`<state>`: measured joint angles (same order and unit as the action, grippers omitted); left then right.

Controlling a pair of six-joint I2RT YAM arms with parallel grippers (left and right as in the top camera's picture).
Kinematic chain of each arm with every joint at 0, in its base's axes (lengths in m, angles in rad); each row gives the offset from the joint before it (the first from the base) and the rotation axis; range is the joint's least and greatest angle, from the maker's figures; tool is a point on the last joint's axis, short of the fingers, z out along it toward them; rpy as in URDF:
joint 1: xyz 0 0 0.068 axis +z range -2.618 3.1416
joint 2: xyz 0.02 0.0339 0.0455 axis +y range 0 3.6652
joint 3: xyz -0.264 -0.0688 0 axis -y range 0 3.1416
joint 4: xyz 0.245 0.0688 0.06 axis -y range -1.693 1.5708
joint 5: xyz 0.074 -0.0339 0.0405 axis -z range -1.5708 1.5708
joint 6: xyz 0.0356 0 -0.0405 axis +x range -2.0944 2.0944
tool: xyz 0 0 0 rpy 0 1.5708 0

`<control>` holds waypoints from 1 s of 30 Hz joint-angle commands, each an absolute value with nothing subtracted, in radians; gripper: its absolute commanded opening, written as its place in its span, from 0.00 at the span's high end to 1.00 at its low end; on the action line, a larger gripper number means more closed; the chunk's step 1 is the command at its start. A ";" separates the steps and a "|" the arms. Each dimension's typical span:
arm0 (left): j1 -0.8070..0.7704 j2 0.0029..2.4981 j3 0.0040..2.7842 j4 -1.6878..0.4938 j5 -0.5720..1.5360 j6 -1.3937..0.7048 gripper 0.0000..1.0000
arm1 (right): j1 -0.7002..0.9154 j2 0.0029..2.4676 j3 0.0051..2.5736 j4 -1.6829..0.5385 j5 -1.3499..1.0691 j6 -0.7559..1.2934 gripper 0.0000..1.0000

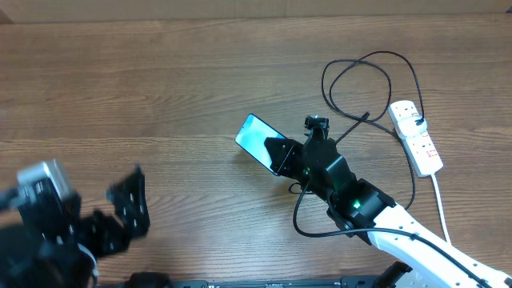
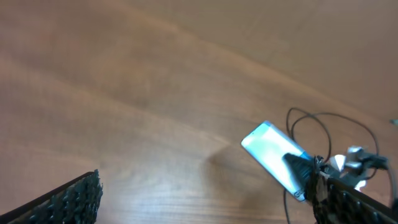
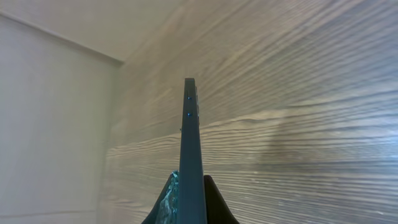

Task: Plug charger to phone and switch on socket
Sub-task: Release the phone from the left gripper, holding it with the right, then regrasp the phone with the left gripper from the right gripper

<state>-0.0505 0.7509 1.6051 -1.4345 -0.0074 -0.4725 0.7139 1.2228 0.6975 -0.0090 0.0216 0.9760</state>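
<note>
Overhead view: the phone point(image 1: 258, 138) is being held near the middle of the table point(image 1: 160, 96), with its blue screen facing up. The right end effector point(image 1: 282, 152) is squeezing shut on the phone's end. The black charger point(image 1: 376, 54) is looping near the far right corner, its white plug sitting in the socket point(image 1: 420, 140) by the right edge. The left end effector point(image 1: 128, 204) is hanging wide open near the front left corner.

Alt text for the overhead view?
The right gripper clamps one end of the phone over the wooden table. The black charger loops behind toward the white socket at right; the left gripper sits lower left, jaws open.
</note>
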 commanded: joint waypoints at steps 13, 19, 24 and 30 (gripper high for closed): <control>-0.049 0.408 0.482 -0.538 0.600 -1.049 0.01 | 0.711 1.219 0.733 0.031 -0.073 0.995 0.96; -0.049 0.521 0.194 0.175 0.797 -1.437 0.00 | 0.711 1.219 0.733 0.046 -0.069 1.078 0.96; -0.049 0.619 0.148 0.333 0.800 -1.582 0.00 | 0.711 1.238 0.733 0.117 -0.069 1.167 0.96; -0.049 0.713 0.148 0.451 0.780 -1.675 0.00 | 0.711 1.305 0.733 0.134 -0.101 1.377 0.96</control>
